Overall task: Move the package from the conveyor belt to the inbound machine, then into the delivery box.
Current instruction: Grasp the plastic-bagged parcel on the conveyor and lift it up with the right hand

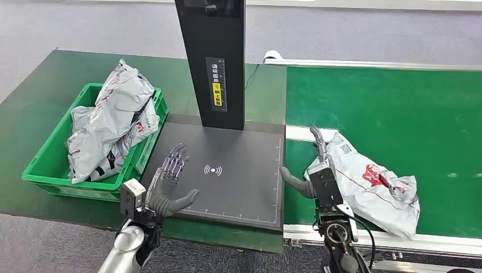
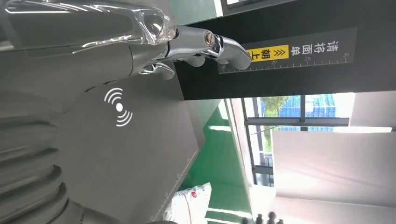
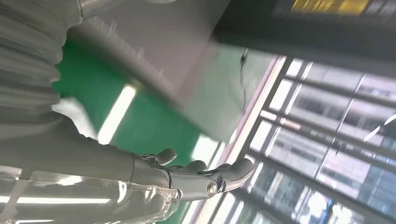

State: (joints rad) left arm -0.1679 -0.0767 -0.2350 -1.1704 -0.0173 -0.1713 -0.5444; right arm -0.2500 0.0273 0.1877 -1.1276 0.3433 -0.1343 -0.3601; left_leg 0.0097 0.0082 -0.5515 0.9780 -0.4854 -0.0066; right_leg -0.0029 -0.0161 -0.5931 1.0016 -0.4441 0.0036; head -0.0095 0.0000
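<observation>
The green conveyor belt (image 1: 398, 102) carries a crumpled white package (image 1: 372, 185) with red print. The right robot hand (image 1: 318, 170) stands edge-up against its side, fingers straight, gripping nothing. The left robot hand (image 1: 170, 182) hovers spread, palm-down, over the dark scanner plate (image 1: 239, 170).

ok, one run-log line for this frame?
phase: reach for package | left hand: open over inbound machine | right hand: open beside package on conveyor belt | delivery box: holds bags

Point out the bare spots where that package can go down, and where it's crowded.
Free: the scanner platform between the left hand and right hand; the conveyor belt beyond the package. Crowded: the green crate, heaped with bagged parcels.
</observation>
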